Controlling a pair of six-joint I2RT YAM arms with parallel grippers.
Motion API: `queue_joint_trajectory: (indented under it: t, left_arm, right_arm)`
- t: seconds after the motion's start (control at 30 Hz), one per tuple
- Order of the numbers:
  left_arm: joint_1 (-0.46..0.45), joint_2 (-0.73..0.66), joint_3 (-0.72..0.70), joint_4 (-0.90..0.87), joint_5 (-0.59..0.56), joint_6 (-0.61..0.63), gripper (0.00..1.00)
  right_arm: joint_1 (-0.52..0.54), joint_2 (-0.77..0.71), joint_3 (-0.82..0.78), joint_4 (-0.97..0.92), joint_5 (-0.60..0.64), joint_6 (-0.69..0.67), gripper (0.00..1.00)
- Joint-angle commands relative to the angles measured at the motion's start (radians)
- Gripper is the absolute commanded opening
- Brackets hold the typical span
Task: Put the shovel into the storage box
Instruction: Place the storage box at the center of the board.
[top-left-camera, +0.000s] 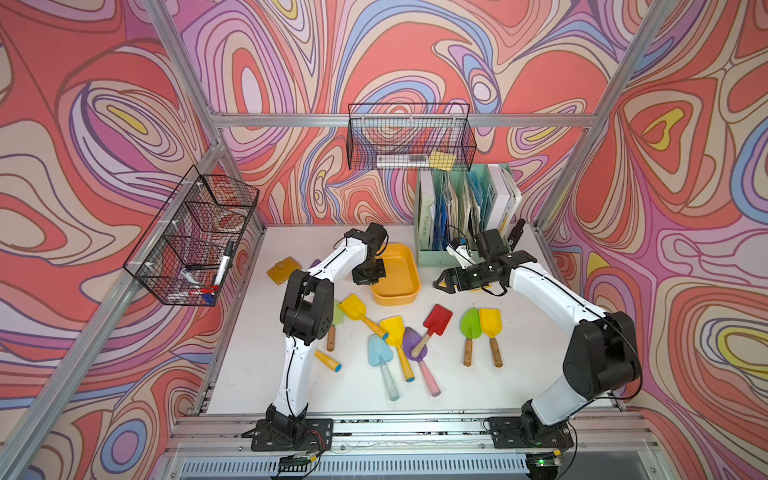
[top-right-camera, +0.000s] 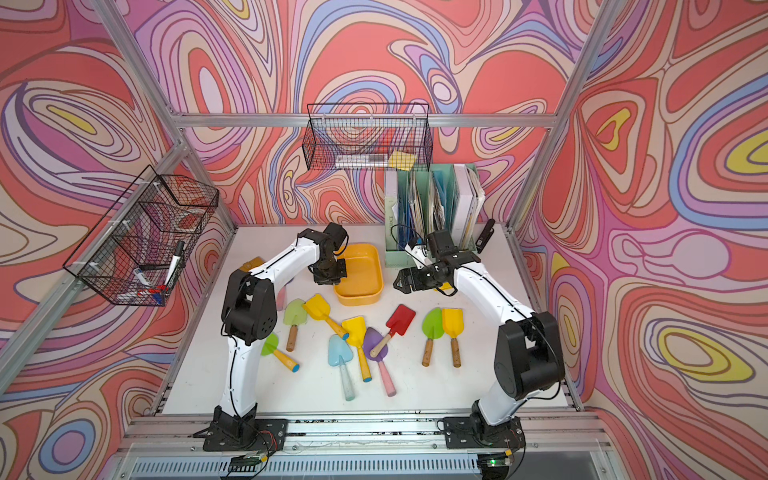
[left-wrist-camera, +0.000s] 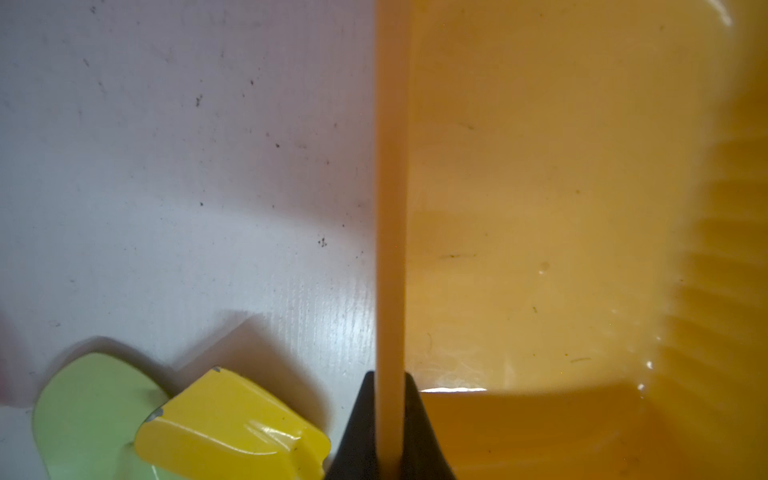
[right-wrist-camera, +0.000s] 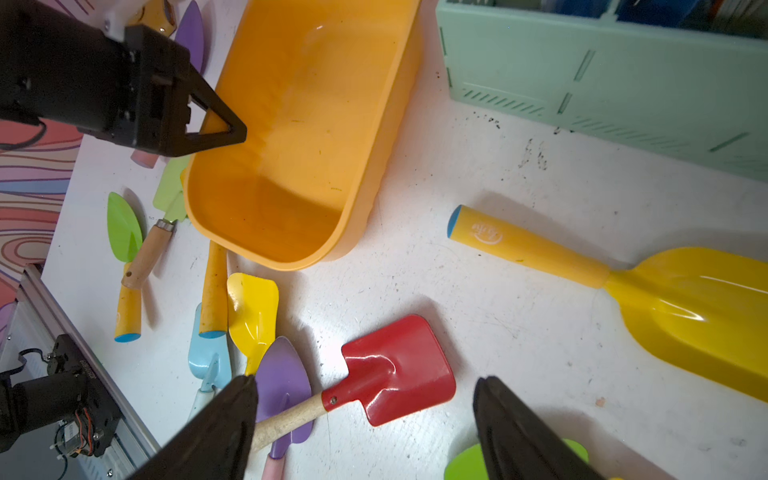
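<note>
In a top view the storage box (top-left-camera: 395, 297), a shallow orange plastic tub with rounded corners, stands empty in the middle of the frame on the white bench (top-left-camera: 457, 386). The shovels (top-left-camera: 392, 327) lie loose below it, none inside. The right pincer (top-left-camera: 439, 286) hovers to the right of the box.

In the left wrist view the left pincer (left-wrist-camera: 390, 415) is closed on the thick, smooth rim (left-wrist-camera: 390, 166) of the box.

In the right wrist view the right pincer (right-wrist-camera: 365, 380) stands wide open and holds nothing. It is over a glossy red shovel (right-wrist-camera: 395, 370) with a wooden handle. I judge the step is picking. The next move calls for lowering onto one handle and closing there.
</note>
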Motion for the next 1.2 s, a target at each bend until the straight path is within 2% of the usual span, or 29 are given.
queue_joint_trajectory:
  t: [0.0, 0.23, 0.67, 1.0, 1.17]
  left_arm:
    - [-0.002, -0.043, -0.086, -0.018, 0.008, 0.100, 0.00]
    - [-0.020, -0.087, -0.199, 0.127, 0.006, 0.091, 0.00]
    - [-0.022, -0.046, -0.170, 0.117, 0.006, 0.082, 0.00]
    - [-0.025, -0.050, -0.135, 0.076, 0.003, 0.089, 0.30]
    - [-0.025, -0.054, -0.111, 0.052, -0.004, 0.090, 0.48]
  right_arm:
    - [0.003, -0.062, -0.025, -0.028, 0.032, 0.057, 0.84]
    - [0.003, -0.119, -0.071, -0.015, 0.048, 0.108, 0.84]
    - [0.003, -0.113, -0.096, 0.015, 0.044, 0.130, 0.84]
    - [0.003, -0.101, -0.105, 0.031, 0.031, 0.122, 0.84]
    - [0.003, -0.102, -0.112, 0.035, 0.031, 0.119, 0.84]
